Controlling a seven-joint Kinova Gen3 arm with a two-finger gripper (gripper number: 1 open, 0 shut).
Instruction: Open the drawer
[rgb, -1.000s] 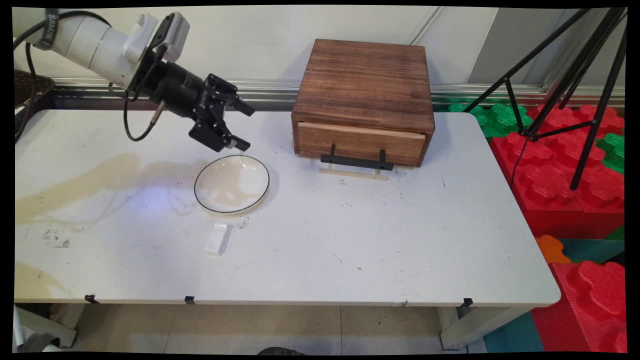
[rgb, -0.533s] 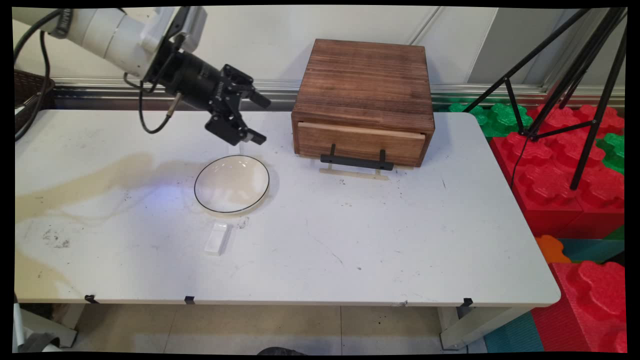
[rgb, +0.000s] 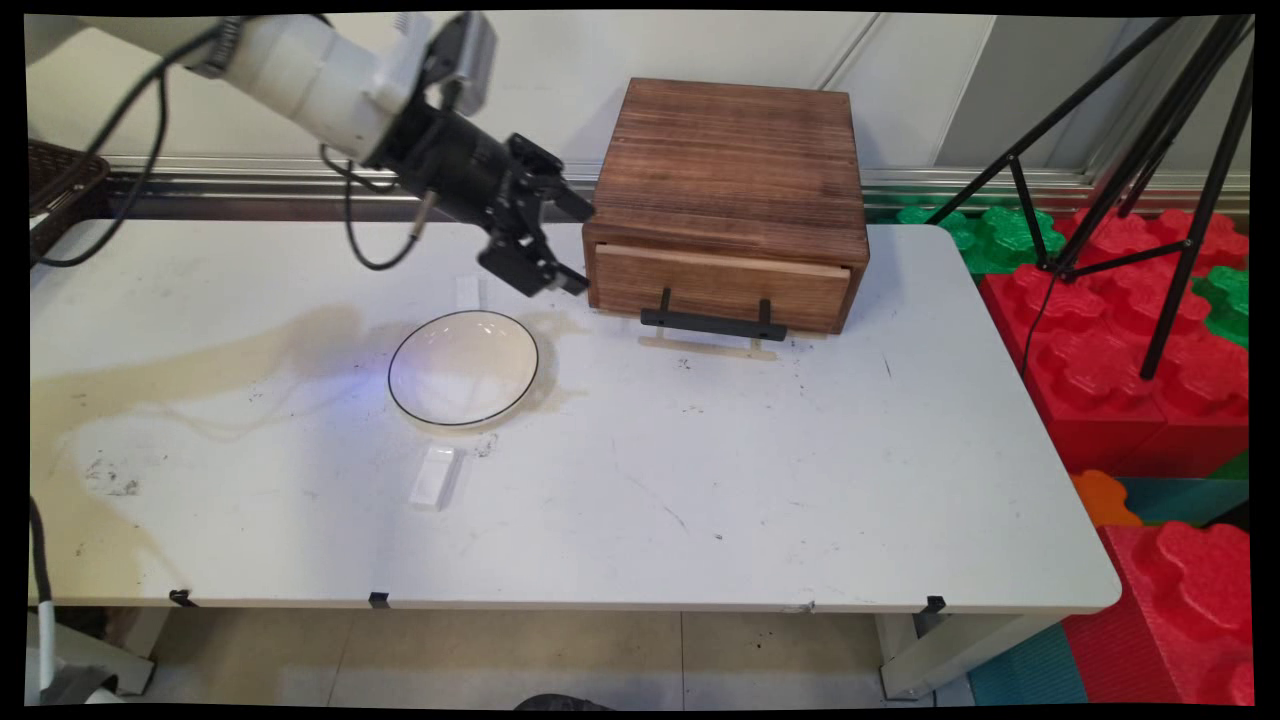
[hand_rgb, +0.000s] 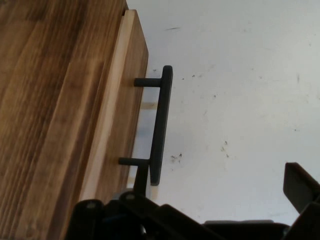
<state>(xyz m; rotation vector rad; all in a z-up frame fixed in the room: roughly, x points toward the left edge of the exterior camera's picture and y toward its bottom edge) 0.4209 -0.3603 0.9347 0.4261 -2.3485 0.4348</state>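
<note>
the wooden drawer box (rgb: 728, 200) stands at the back of the white tabletop (rgb: 700, 470), its single drawer (rgb: 720, 287) facing the near side with a thin gap showing along the drawer's top edge. a black bar handle (rgb: 712, 321) sticks out from the drawer front on two short posts, low down, just above the tabletop surface.

the claw (rgb: 570, 245) hangs in the air just beside the box's left front corner, above the tabletop, with its fingers spread apart and nothing between them; one finger (rgb: 572, 205) sits near the box's top left edge, the other lower, by the drawer's left end. in the hand view the drawer front (hand_rgb: 122, 105) runs up the left side and the handle (hand_rgb: 161, 125) lies just ahead of the claw's linkage, left of the gap between the fingers, with one finger (hand_rgb: 300, 187) showing at the right edge.

left of the box and in front of the claw lies a round white plate (rgb: 463, 367) with a dark rim. a small white block (rgb: 435, 477) lies on the tabletop just nearer than the plate. the arm's brownish shadow (rgb: 180, 370) spreads across the left part of the tabletop. black tripod legs (rgb: 1130, 150) and red and green foam blocks (rgb: 1140, 330) stand off to the right.
</note>
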